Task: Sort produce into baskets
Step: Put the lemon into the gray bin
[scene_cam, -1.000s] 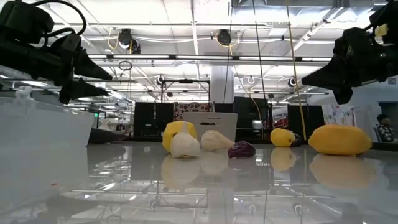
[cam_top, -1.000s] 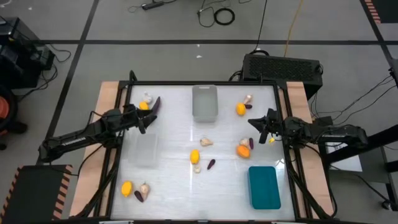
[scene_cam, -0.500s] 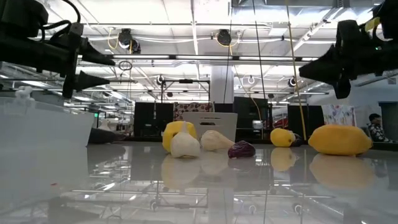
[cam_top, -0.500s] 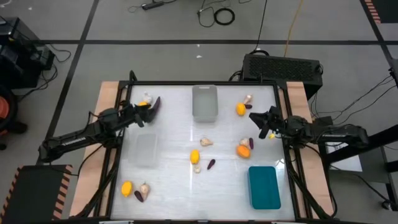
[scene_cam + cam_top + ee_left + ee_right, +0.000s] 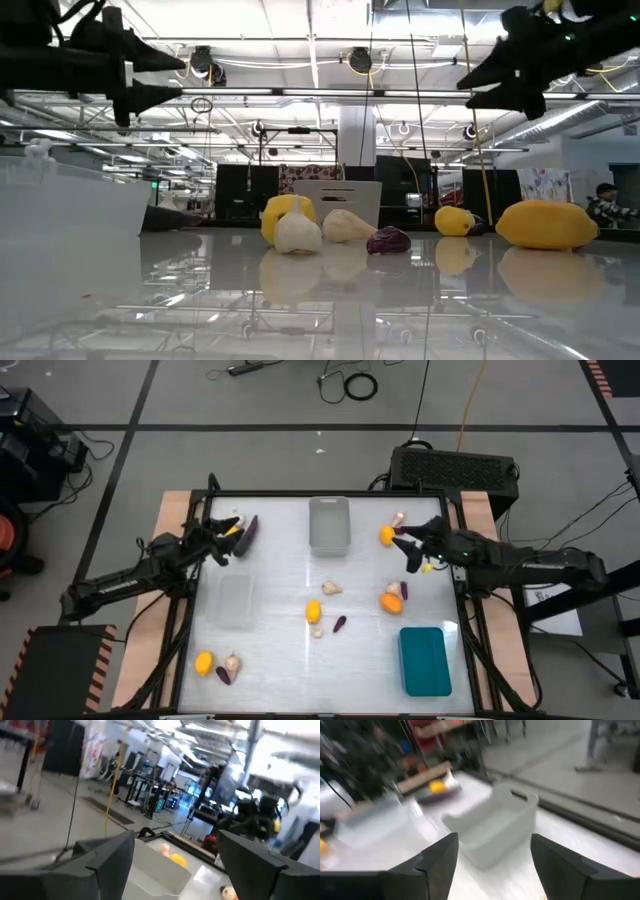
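Produce lies scattered on the white table (image 5: 280,560): yellow fruits (image 5: 313,610), garlic-like bulbs (image 5: 331,588) and purple pieces (image 5: 340,624). A grey basket (image 5: 329,525) stands at the far middle, a clear one (image 5: 233,600) at the left and a teal one (image 5: 424,660) at the near right. My left gripper (image 5: 226,530) hangs open above the table's far left, next to a small cluster of produce (image 5: 240,525). My right gripper (image 5: 404,546) hangs open above the far right, just near of a yellow fruit (image 5: 387,536). Neither holds anything.
More produce sits at the near left (image 5: 215,665) and at the right (image 5: 392,598). Wooden side rails (image 5: 175,530) flank the table. A black box (image 5: 455,465) stands beyond the far right corner. The table's middle strip between clear basket and yellow fruit is bare.
My right gripper has risen, moved toward the far edge and a little toward the table's middle, and opened. My left gripper has risen slightly and tipped its fingers upward, from slanting down to about level, staying open. No produce has moved.
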You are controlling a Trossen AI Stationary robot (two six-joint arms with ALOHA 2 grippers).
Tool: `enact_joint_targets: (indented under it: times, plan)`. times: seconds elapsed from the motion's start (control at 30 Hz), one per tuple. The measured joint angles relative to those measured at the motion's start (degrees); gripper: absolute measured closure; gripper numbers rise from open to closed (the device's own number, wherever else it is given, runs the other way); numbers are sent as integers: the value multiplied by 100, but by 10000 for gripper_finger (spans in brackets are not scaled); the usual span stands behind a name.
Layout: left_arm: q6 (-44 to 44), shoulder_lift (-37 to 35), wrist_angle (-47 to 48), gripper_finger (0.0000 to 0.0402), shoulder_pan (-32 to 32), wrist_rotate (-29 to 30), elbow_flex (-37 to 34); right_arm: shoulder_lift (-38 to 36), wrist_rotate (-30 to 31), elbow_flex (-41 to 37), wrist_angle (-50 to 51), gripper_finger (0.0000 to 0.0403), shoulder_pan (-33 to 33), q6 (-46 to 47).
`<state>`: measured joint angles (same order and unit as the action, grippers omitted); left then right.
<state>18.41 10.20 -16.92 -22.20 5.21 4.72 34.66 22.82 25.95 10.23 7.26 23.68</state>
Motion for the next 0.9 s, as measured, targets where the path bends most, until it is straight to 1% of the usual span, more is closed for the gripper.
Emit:
enact_joint_targets:
  times: [0.13, 0.2, 0.27, 0.33, 0.47, 0.67, 0.8, 0.9]
  plan:
    - [-747, 257, 23, 114, 0, -407, 682, 877, 352, 781, 991, 159, 85, 524]
    - [-1042, 480, 525, 114, 4, -535, 1056, 1320, 436, 1138, 1329, 160, 151, 741]
    - [-1258, 792, 1040, 114, 4, -537, 1375, 1742, 435, 1430, 1586, 160, 241, 895]
    - [-1488, 1096, 1334, 114, 4, -503, 1596, 2156, 424, 1689, 1730, 160, 342, 961]
    - [-1978, 1721, 1323, 114, 4, -519, 1768, 2894, 359, 2167, 2004, 160, 610, 973]
    - [-2657, 2421, 1341, 114, 4, -533, 2038, 3603, -464, 2667, 2173, 160, 1215, 829]
    - [-3017, 2701, 1348, 114, 2, -537, 2080, 3896, -461, 2703, 2182, 158, 1554, 809]
    - [-3230, 2810, 1337, 114, 2, -518, 2081, 4086, -478, 2704, 2237, 147, 1800, 902]
